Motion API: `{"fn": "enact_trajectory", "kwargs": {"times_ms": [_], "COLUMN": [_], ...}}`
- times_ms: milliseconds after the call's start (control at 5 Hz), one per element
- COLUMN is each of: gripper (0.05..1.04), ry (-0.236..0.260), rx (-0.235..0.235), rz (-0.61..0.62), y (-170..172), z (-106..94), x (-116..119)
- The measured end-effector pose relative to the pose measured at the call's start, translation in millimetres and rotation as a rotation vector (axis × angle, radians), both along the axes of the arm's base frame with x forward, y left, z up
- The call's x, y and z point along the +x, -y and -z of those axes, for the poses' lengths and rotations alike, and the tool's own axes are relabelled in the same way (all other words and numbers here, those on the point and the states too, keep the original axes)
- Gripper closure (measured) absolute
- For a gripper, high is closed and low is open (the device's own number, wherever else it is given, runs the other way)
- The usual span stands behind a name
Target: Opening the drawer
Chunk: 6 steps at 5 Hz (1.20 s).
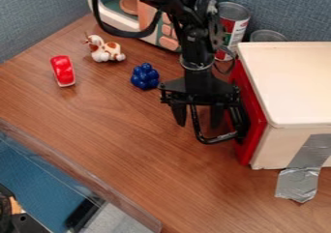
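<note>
The black gripper (198, 122) hangs down at the centre of the camera view, just left of the white box (297, 82) with the red drawer front (257, 123). Its two fingers are spread apart, open. The black drawer handle (217, 140) sticks out to the left from the red front, and part of its bar shows between the fingers; whether they touch it I cannot tell. The red front sits against the box, so the drawer looks closed. The gripper's body hides the upper part of the handle and some of the front.
Left of the arm are a blue berry-like cluster (144, 76), a white and brown toy animal (105, 49) and a red toy (63, 71). Cans (234, 21) and a toy microwave (116, 14) stand behind. A clear panel edge (77, 171) crosses the lower left.
</note>
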<state>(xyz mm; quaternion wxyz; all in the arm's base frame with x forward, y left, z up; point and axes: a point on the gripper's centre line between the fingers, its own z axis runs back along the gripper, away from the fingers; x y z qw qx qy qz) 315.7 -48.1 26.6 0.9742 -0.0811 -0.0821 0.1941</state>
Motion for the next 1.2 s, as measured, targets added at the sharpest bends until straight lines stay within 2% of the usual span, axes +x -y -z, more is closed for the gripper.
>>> {"fn": "enact_trajectory", "kwargs": {"times_ms": [200,400,800,1200], "gripper": [0.726,0.849,0.851,0.852], "ry": [-0.022,-0.047,-0.084,-0.105], "rx": [0.027,0.038,0.101,0.119], "rz": [0.033,0.033,0.037,0.002], "y": [-0.6,-2.4,-27.6,-52.9], "z": [1.1,2.9,3.8,-8.9], "x": [-4.3,-8.5,-28.9,-53.0]}}
